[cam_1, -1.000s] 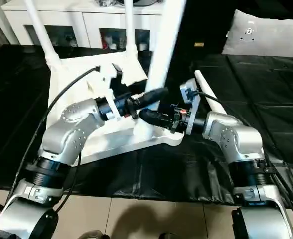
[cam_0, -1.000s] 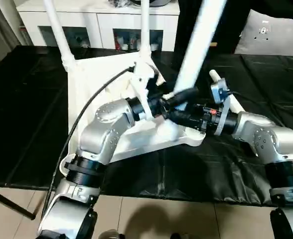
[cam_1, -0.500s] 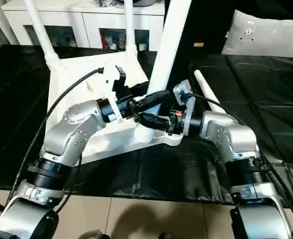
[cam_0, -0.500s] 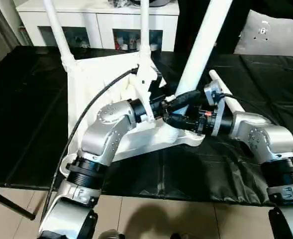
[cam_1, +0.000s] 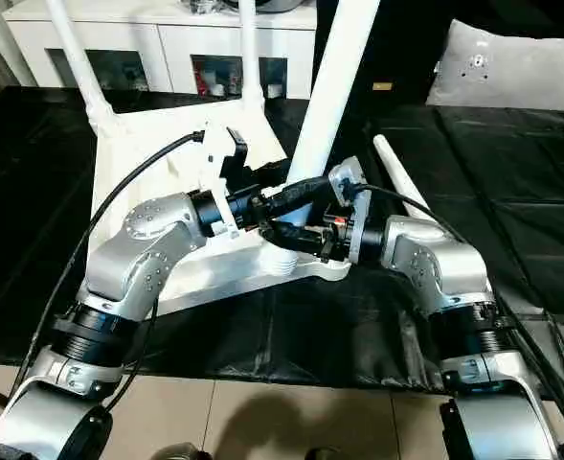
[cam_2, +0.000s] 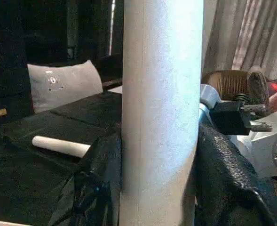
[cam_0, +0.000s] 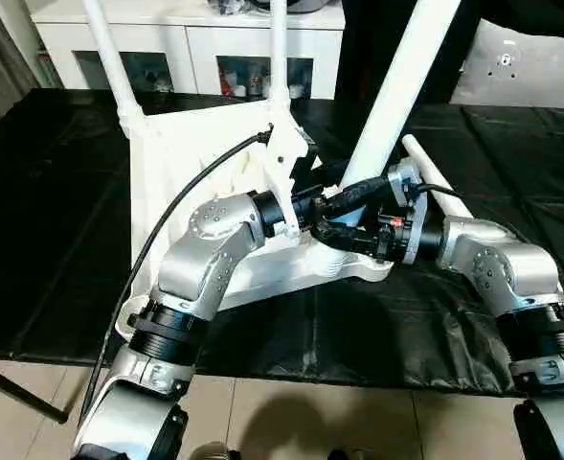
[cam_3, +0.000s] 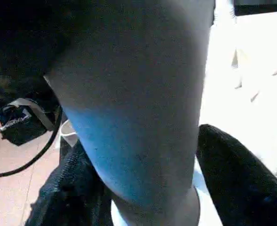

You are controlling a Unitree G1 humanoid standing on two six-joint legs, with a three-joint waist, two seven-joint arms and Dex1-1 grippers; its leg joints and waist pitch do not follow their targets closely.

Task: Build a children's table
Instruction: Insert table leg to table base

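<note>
Leg (cam_0: 396, 86) leans slightly more vs 1 s ago; L gripper (cam_0: 350, 192) & R gripper (cam_0: 331, 233) both clamp its base.

Both arms are built of rounded, brushed-silver shells joined by black ribbed rings. A thin black cable loops in the open along the left arm, from the elbow collar up to a white angular bracket at the wrist. The left pincer (cam_0: 344, 199) has black fingers (cam_2: 97, 183) with a rough, pebbled surface. The right pincer (cam_0: 331, 233) is black too, behind a pale disc-shaped wrist flange with a small red mark beside it.
</note>
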